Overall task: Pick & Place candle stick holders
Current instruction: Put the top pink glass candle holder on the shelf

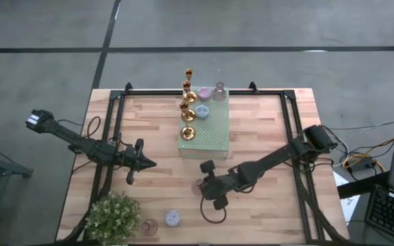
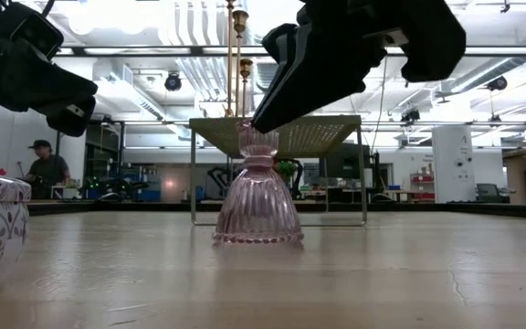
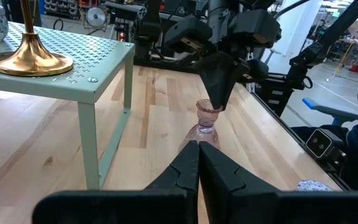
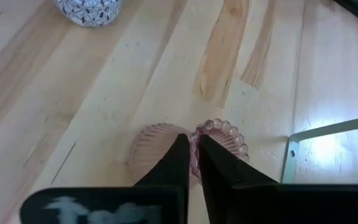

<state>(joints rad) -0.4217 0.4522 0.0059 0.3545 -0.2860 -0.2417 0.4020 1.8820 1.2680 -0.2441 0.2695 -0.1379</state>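
Right fingers (image 4: 191, 163) pinched together on the scalloped rim of the pink holder (image 2: 257, 196), one finger inside the cup, one outside; a rim grip, from above. The holder stands upright on the table (image 1: 265, 130), base flat on the wood in the low view, just in front of the green stand (image 1: 214, 133); not yet lifted. Right gripper (image 1: 207, 183) sits over it, front centre. Left gripper (image 1: 144, 162) hangs over the table to the left of the stand, fingers (image 3: 191, 165) closed on nothing, waiting. Progress, judged from the layout: the stand carries three gold candlesticks (image 1: 188, 102) in a row along its left edge, plus three small holders (image 1: 203, 93) at its far end, one pinkish, one pale blue, one lilac. Still loose on the table: the pink holder in hand, a patterned white holder (image 1: 172, 218) and another pink one (image 1: 149, 226) near the front edge beside the plant (image 1: 113, 216). So most appear placed, with about three left, assuming the stand is the goal. The stand is a raised perforated shelf on legs; nothing beneath it that I can see.
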